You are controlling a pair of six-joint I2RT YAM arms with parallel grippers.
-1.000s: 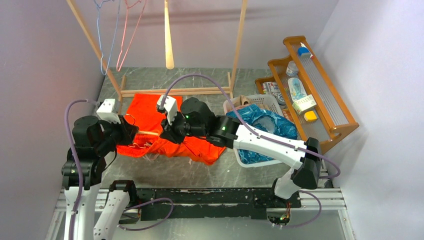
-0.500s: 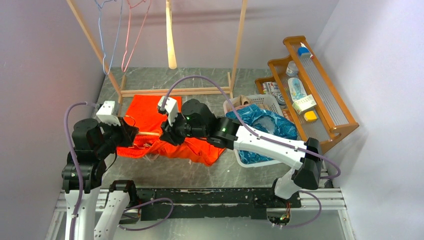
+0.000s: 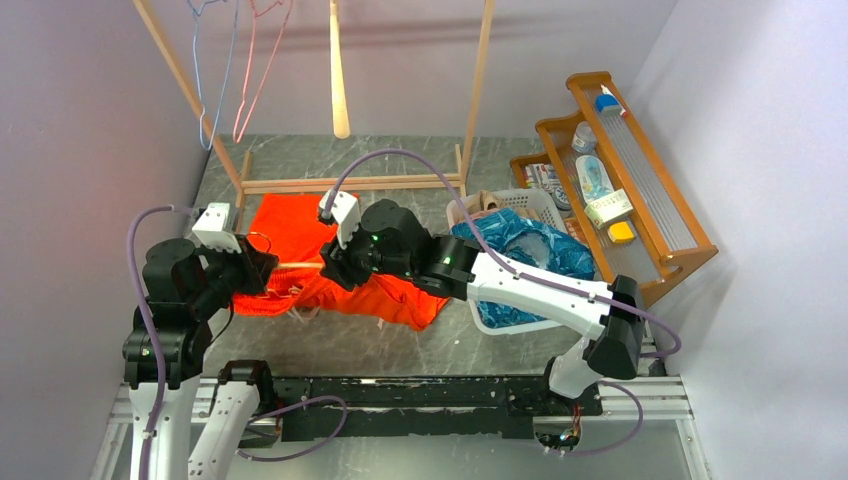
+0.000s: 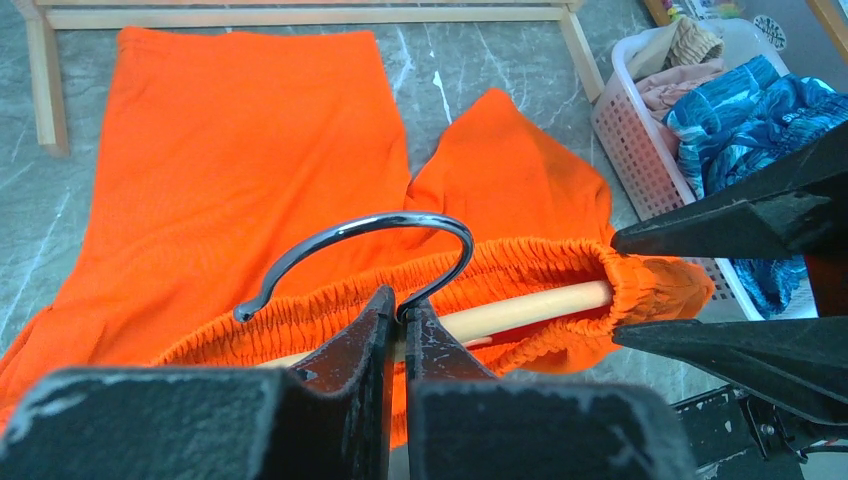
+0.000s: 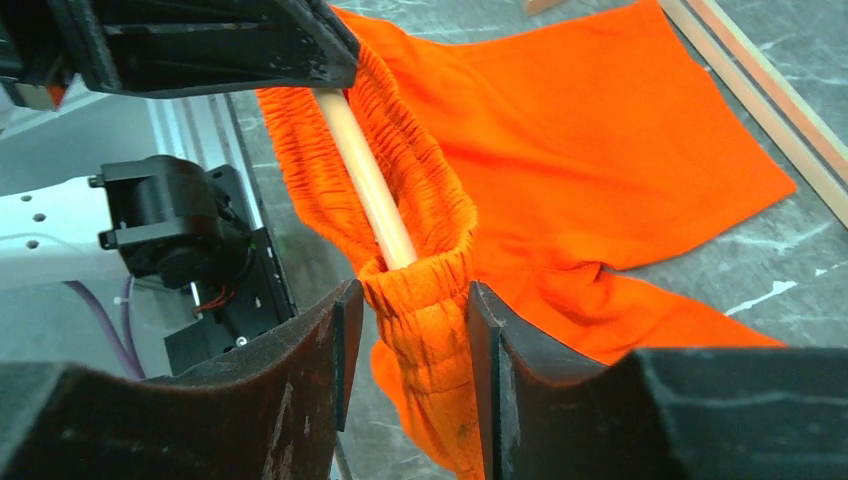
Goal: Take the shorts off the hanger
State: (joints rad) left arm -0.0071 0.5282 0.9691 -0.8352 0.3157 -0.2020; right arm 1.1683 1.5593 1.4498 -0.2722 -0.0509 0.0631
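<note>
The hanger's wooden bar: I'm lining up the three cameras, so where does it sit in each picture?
Top external: the hanger's wooden bar is left of centre, a short pale strip over orange cloth.
Left wrist: lower middle, running right inside the waistband.
Right wrist: left of centre, slanting down into the waistband.
Shared landmark: the orange shorts around it.

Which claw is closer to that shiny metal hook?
Left. The left gripper clamps the hook at its stem; the right gripper is part open around the orange shorts at the far end of the wooden bar.
</note>
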